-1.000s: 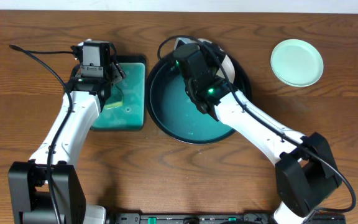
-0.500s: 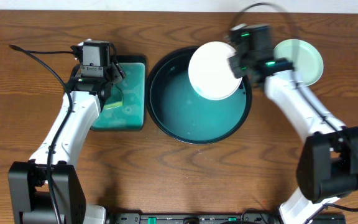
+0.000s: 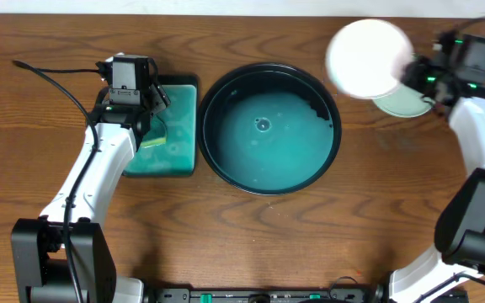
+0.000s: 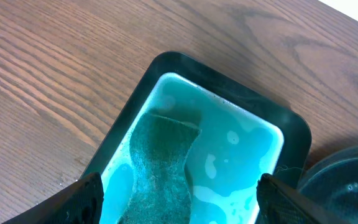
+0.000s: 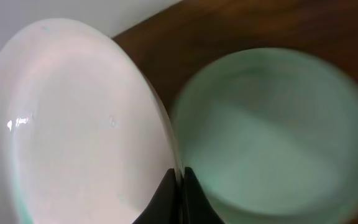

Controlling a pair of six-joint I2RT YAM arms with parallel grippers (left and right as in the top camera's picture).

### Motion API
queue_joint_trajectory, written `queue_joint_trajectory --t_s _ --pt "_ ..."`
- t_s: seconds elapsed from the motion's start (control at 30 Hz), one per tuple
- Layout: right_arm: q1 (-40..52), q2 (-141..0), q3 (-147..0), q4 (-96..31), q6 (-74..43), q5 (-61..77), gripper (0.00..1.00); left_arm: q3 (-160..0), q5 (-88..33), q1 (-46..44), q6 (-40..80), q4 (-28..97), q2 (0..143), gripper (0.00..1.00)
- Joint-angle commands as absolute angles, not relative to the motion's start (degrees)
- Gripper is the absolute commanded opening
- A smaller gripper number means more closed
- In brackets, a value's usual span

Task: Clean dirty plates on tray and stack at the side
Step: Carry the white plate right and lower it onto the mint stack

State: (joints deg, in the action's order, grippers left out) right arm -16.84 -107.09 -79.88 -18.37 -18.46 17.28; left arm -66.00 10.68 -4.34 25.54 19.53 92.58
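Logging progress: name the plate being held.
The white plate, pinched at its rim by the right end effector; the mint-green plate lies on the tabletop.

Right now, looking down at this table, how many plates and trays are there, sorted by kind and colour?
white plate: 1
mint-green plate: 1
round tray: 1
rectangular tray: 1
Total: 4
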Motion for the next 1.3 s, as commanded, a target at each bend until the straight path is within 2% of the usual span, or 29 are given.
queue_joint_trajectory --t_s 0.0,0.33,0.37,0.43,0.47,0.8,0.93,1.07,1.27 --pt "-20.4 -112.0 -80.5 -17.6 -30.3 11.9 0.01 -66.0 11.6 -4.4 25.6 19.7 92.9 0.8" --pt "-23.4 -121.5 -80.5 -11.7 -33.4 10.5 0.01 -66.0 11.6 -4.4 25.6 19.7 92.9 0.8" --pt "-23.4 -121.9 -80.5 -11.5 -33.4 10.6 0.03 -66.0 11.6 -4.4 25.6 19.7 92.9 0.8" --pt "-23.4 -121.9 -80.5 -11.5 -32.9 10.6 0.18 -66.0 11.6 -4.4 25.6 19.7 92.9 0.8" --pt "-23.4 -121.6 -80.5 -11.5 -32.5 10.6 0.2 -66.0 11.6 -4.4 25.6 19.7 92.9 0.79" --pt "-23.4 -109.4 -80.5 -14.8 -32.4 10.5 0.22 -66.0 11.6 -4.4 25.6 19.7 92.9 0.8" --pt "-22.9 -103.7 -80.5 -18.6 -32.1 8.0 0.15 -66.0 11.6 -4.4 25.6 19.7 92.9 0.8" --pt "-21.5 -101.6 -80.5 -22.3 -32.1 2.0 0.18 -66.0 11.6 -4.4 25.6 19.7 92.9 0.8" --pt "-19.7 -101.6 -80.5 -24.9 -28.2 2.2 0.2 -66.0 11.6 -4.4 25.6 19.7 92.9 0.8"
